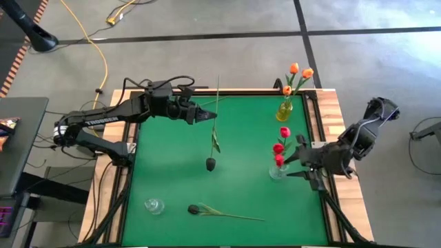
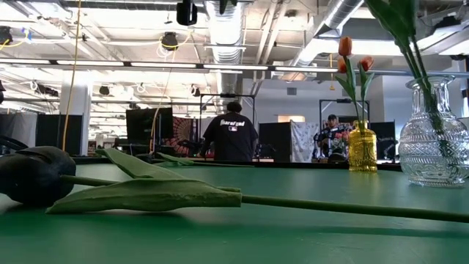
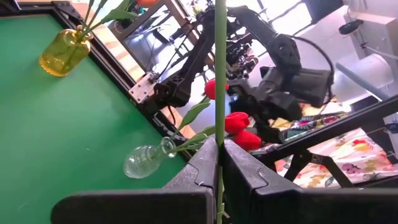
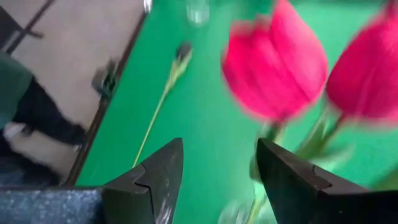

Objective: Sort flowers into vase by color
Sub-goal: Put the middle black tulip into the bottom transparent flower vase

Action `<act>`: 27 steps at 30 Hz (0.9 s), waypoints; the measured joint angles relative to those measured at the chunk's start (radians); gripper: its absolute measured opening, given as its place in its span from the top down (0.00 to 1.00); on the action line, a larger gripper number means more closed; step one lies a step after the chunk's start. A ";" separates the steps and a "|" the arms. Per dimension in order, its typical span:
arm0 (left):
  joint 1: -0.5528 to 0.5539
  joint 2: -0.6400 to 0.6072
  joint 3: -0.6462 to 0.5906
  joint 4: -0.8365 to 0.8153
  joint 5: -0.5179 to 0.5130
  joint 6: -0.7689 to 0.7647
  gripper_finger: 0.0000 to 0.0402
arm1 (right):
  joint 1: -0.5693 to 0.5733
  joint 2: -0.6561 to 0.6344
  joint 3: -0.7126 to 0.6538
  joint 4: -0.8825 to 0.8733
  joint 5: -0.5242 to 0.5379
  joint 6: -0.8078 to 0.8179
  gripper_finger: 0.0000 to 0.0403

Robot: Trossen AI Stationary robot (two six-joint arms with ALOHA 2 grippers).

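My left gripper (image 1: 209,116) is over the far middle of the green table, shut on a dark-headed flower (image 1: 211,163). A second dark flower (image 1: 194,209) lies flat near the front edge, its stem (image 2: 352,209) on the cloth. Red flowers (image 1: 281,145) stand in a clear vase (image 1: 277,171) at the right. Orange flowers (image 1: 298,72) stand in a yellow vase (image 1: 284,109) at the far right. My right gripper (image 1: 301,164) is open just right of the clear vase. The red heads (image 4: 273,62) are right ahead of its fingers, untouched. My left gripper pinches the dark flower's thin green stem (image 3: 220,134) between its two fingers, about midway along the stem. The fingers come roughly level from the table's left and lie across the stem. The dark head points toward the near edge and the bare stem end (image 1: 218,79) toward the far edge.
A small clear vase (image 1: 153,205) sits at the near left of the table. Wooden borders (image 1: 331,124) frame the green cloth. People stand in the room beyond the far edge (image 2: 231,136). The middle of the cloth between the vases and the lying flower is bare.
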 joint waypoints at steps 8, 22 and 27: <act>0.000 0.000 0.000 0.000 -0.002 -0.012 1.00 | 0.027 0.001 0.000 -0.149 -0.144 0.192 0.43; 0.000 0.000 0.000 -0.009 -0.003 0.000 1.00 | 0.001 0.001 0.157 -0.295 0.107 -0.056 0.43; 0.000 0.000 0.000 -0.011 -0.003 -0.003 1.00 | -0.020 0.001 0.239 -0.295 0.249 -0.290 0.43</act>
